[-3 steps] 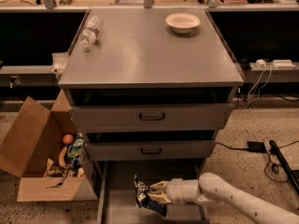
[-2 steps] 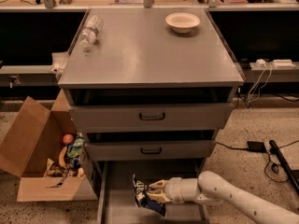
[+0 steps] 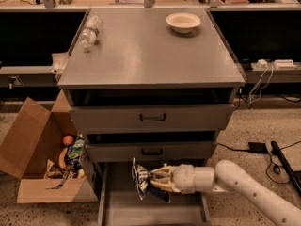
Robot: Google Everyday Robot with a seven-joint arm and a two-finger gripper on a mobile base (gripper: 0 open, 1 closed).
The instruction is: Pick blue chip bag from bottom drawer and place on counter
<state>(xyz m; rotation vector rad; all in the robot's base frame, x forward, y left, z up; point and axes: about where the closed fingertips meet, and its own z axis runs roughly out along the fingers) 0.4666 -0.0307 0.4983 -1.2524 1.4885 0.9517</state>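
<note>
The bottom drawer (image 3: pixel 155 214) is pulled open at the foot of the grey cabinet. My gripper (image 3: pixel 151 179) reaches in from the right on a white arm and is shut on the blue chip bag (image 3: pixel 140 178), a small dark-blue crinkly bag with white markings. The bag hangs upright in the fingers, lifted above the drawer floor, just below the middle drawer's front. The counter (image 3: pixel 146 51) is the flat grey top of the cabinet, well above the gripper.
A clear plastic bottle (image 3: pixel 90 30) lies at the counter's left rear and a white bowl (image 3: pixel 183 21) at its right rear. Two closed drawers with black handles (image 3: pixel 153 118) sit above. An open cardboard box (image 3: pixel 42 166) with snacks stands left. Cables (image 3: pixel 263 147) lie right.
My gripper with the blue chip bag has shifted slightly left and up above the drawer floor. Nothing else has moved.
</note>
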